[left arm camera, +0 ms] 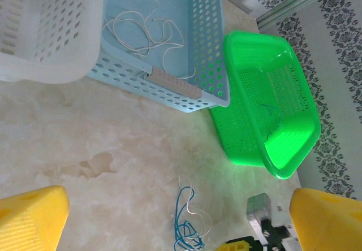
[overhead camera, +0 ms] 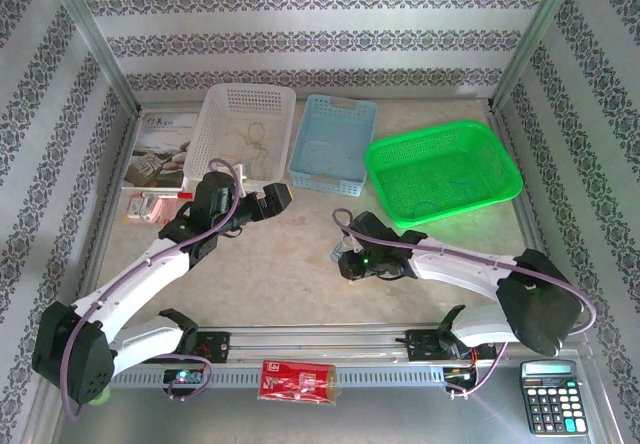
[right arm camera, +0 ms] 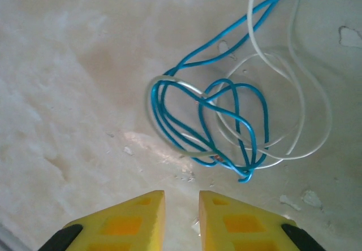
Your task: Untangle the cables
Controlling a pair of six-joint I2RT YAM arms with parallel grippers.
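Observation:
A tangle of blue-green and white cables point(right arm camera: 226, 121) lies flat on the beige tabletop, its loops crossing over each other. My right gripper point(right arm camera: 181, 197) hovers just short of the tangle. Its yellow fingers point(right arm camera: 130, 217) stand a narrow gap apart with nothing between them. The left wrist view shows the same cables point(left arm camera: 186, 223) on the table, with the right gripper's fingers point(left arm camera: 237, 244) beside them. My left gripper point(left arm camera: 178, 197) is wide open and empty, held above the table near the baskets point(overhead camera: 283, 196). The right gripper point(overhead camera: 348, 259) is at mid-table.
Along the back stand three baskets: a white basket point(overhead camera: 222, 114) with thin yellowish cords, a light blue basket point(left arm camera: 169, 87) with white cords, and a green basket point(left arm camera: 294, 143). A booklet point(overhead camera: 160, 149) lies at the left. A red packet point(overhead camera: 298, 379) and a calculator point(overhead camera: 552, 396) sit at the near edge.

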